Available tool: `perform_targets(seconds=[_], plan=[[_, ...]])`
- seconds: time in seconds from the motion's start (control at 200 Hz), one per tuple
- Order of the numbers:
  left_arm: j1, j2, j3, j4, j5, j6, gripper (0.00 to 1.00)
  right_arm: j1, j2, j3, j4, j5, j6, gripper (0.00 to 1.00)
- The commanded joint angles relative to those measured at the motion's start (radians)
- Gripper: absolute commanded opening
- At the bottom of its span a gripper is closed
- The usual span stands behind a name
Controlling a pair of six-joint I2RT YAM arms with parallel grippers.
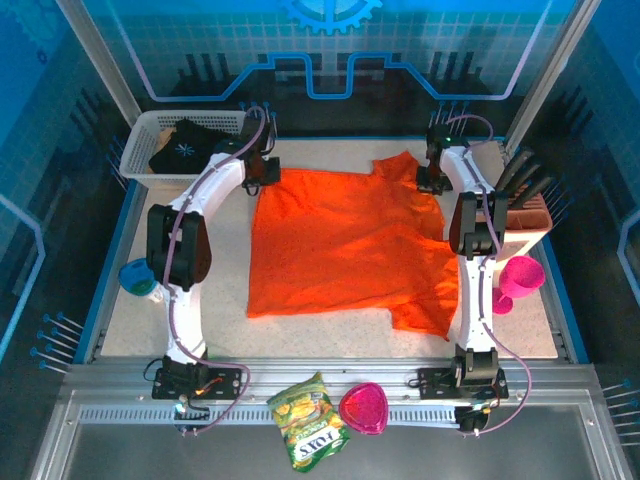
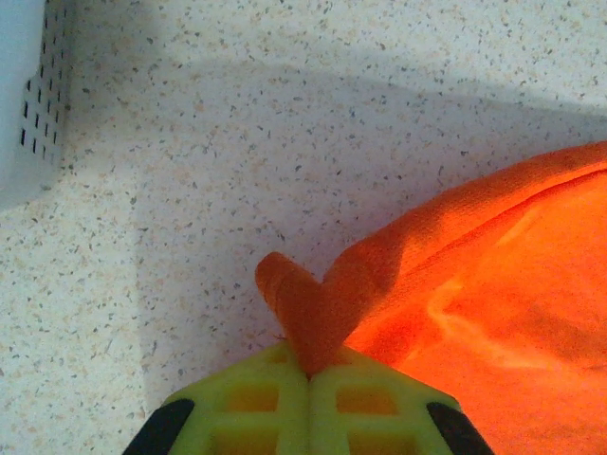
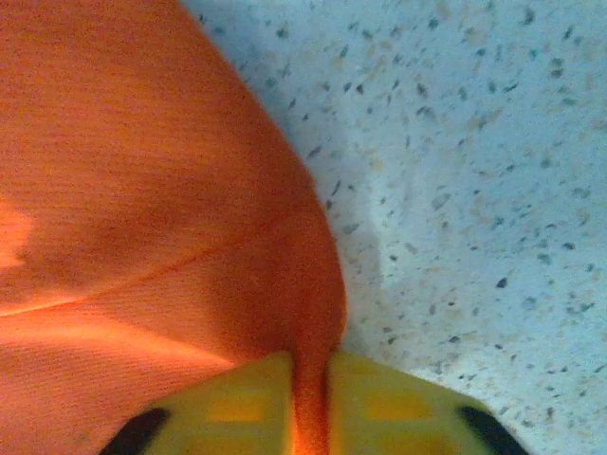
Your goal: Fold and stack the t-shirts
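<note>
The orange t-shirt [image 1: 345, 245] lies spread across the middle of the table. My left gripper [image 1: 268, 177] pinches its far left corner; in the left wrist view the yellow-green fingers [image 2: 256, 403] are shut on a tuft of the orange t-shirt [image 2: 313, 303]. At the far right edge of the shirt my right gripper [image 1: 432, 180] is closing on the orange t-shirt [image 3: 171, 190], with a fold of cloth between its fingers [image 3: 379, 398]. The black t-shirt [image 1: 185, 145] with a white starburst sits in the white basket [image 1: 140, 140] at the back left.
A rack of dark utensils [image 1: 525, 195] stands at the right, with a pink cup [image 1: 520, 275] beside it. A blue cup [image 1: 138, 278] sits at the left edge. A yellow-green snack bag [image 1: 308, 420] and a pink bowl [image 1: 363, 407] rest on the near rail.
</note>
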Motion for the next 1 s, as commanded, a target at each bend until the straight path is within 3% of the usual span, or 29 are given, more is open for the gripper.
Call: perform_targets(seconds=[0.0,0.185,0.44,0.796,0.996], plan=[[-0.003,-0.066,-0.030,0.012,-0.018,0.006,0.00,-0.011,-0.010,-0.055,-0.038,-0.058,-0.003,0.00],[-0.003,-0.083,-0.053,0.019,-0.021,0.011,0.00,0.009,-0.228,-0.298,0.086,-0.112,0.025,0.00],[-0.003,-0.102,-0.088,0.034,-0.026,0.015,0.00,0.133,-0.486,-0.666,0.253,-0.119,0.082,0.00],[-0.003,-0.096,-0.104,0.048,-0.021,0.011,0.00,0.357,-0.620,-0.906,0.365,-0.087,0.260,0.00],[-0.003,-0.082,-0.095,0.041,-0.003,0.009,0.00,0.403,-0.593,-0.875,0.320,-0.050,0.292,0.38]])
